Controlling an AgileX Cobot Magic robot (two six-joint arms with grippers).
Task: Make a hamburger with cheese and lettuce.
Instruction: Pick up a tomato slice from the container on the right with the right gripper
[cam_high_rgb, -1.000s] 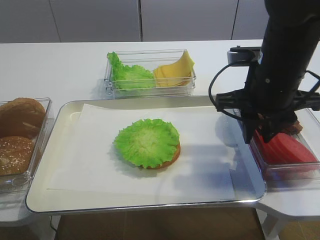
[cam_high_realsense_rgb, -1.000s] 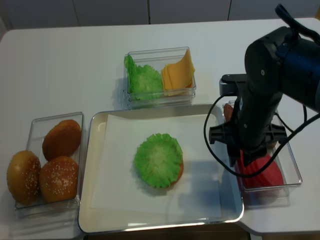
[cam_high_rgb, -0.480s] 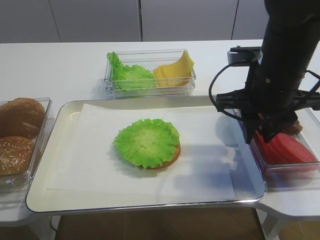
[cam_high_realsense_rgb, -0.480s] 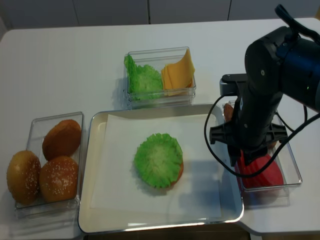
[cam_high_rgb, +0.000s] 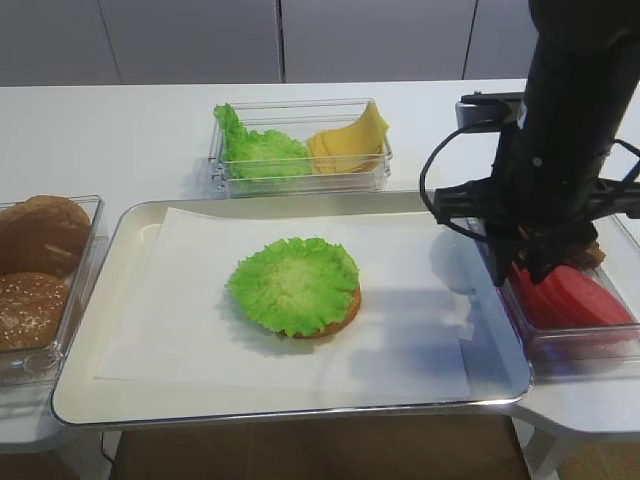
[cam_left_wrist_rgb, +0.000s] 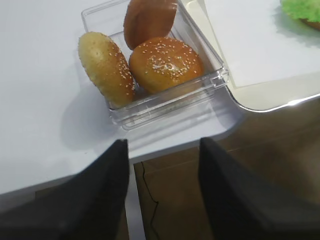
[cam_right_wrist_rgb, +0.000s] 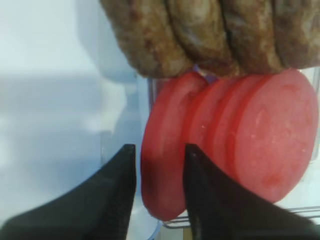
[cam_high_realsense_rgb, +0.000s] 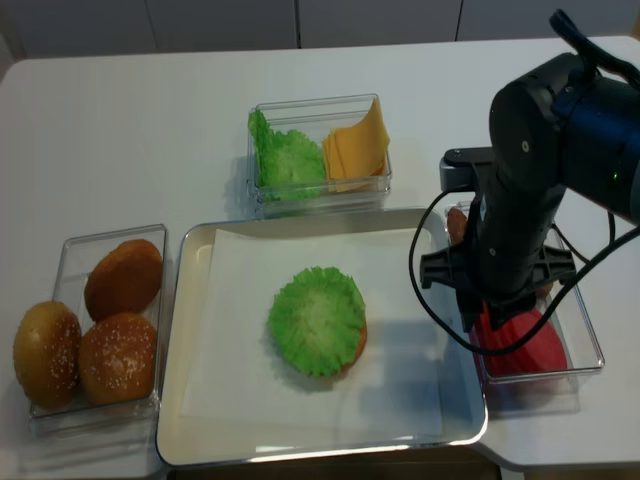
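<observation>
While the hamburger (cam_high_rgb: 296, 287) sits mid-tray as bun plus lettuce (cam_high_realsense_rgb: 316, 319), you still lack cheese (cam_high_rgb: 350, 140), binned at 12 o'clock. Right gripper (cam_right_wrist_rgb: 159, 165), jaws parted, straddles a tomato slice (cam_right_wrist_rgb: 162, 172) at 3 o'clock; left gripper (cam_left_wrist_rgb: 162, 165) released, idle.
</observation>
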